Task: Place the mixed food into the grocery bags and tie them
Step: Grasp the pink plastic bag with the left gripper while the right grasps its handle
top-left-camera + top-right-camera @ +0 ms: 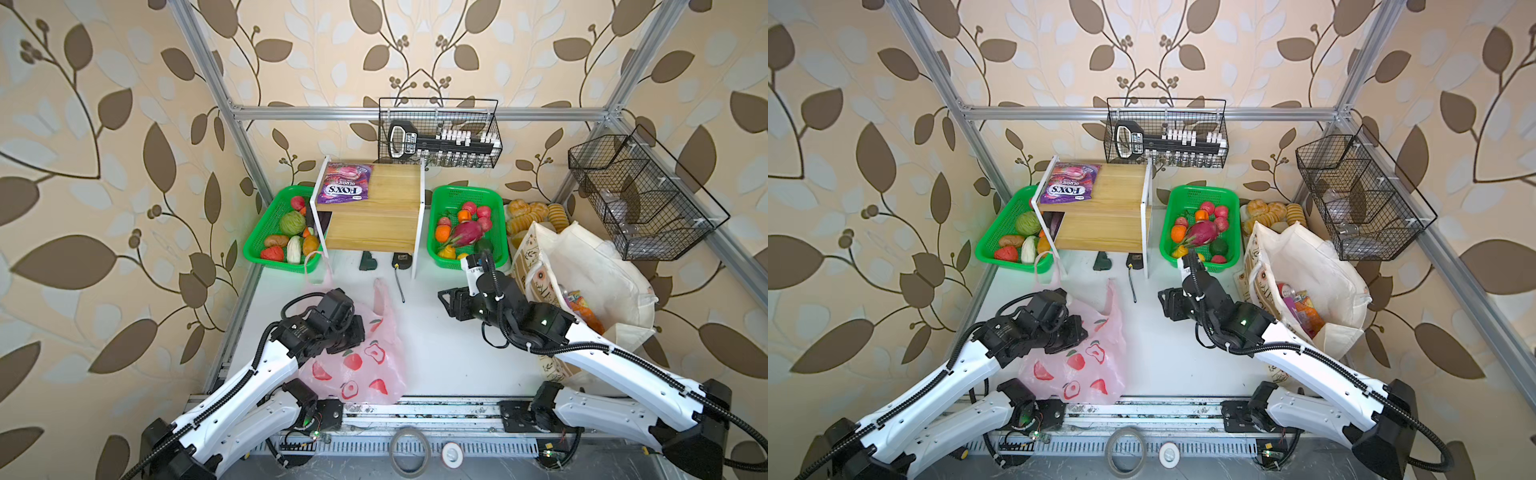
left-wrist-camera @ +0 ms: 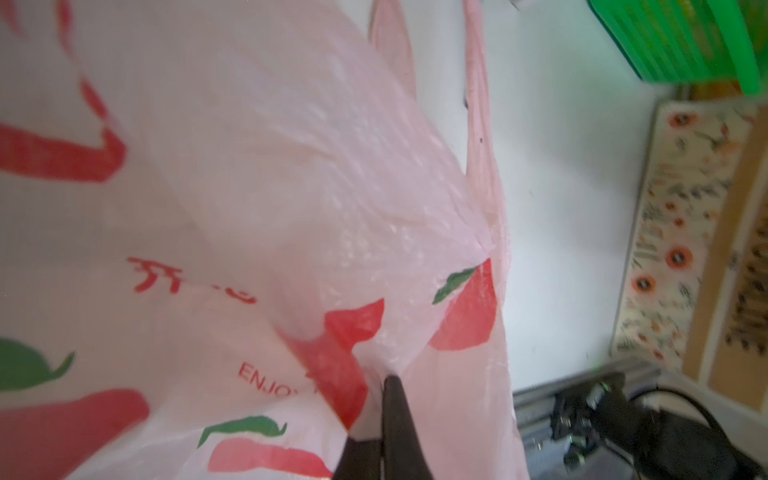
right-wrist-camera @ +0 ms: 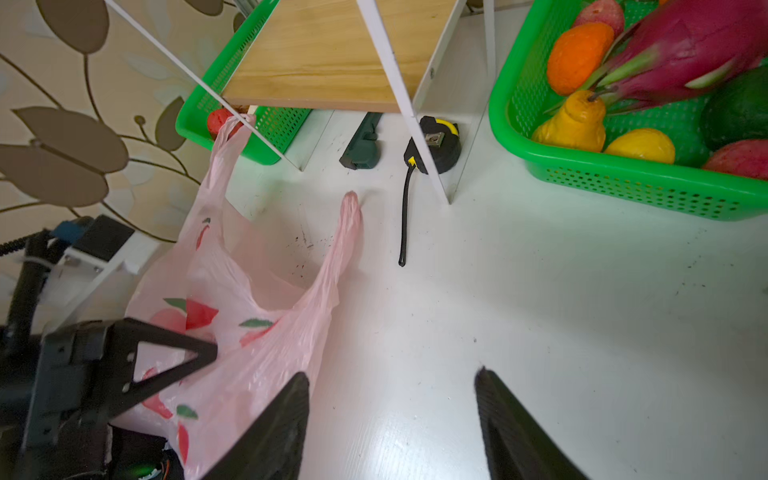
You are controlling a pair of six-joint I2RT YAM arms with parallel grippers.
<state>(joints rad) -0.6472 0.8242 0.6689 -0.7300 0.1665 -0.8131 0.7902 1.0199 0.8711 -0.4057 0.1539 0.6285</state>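
On the counter (image 1: 436,357), left of my right claw (image 3: 392,372) (parted wide, empty), the pink bag (image 1: 365,361) lies pinched in my left claw (image 2: 384,380), its loose handle (image 3: 348,232) stretching toward the shelf (image 3: 332,50).

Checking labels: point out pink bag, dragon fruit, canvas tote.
pink bag (image 1: 361,365): in a top view, printed side.
dragon fruit (image 1: 466,232): in a top view, magenta body.
canvas tote (image 1: 590,262): in a top view, cream wall.
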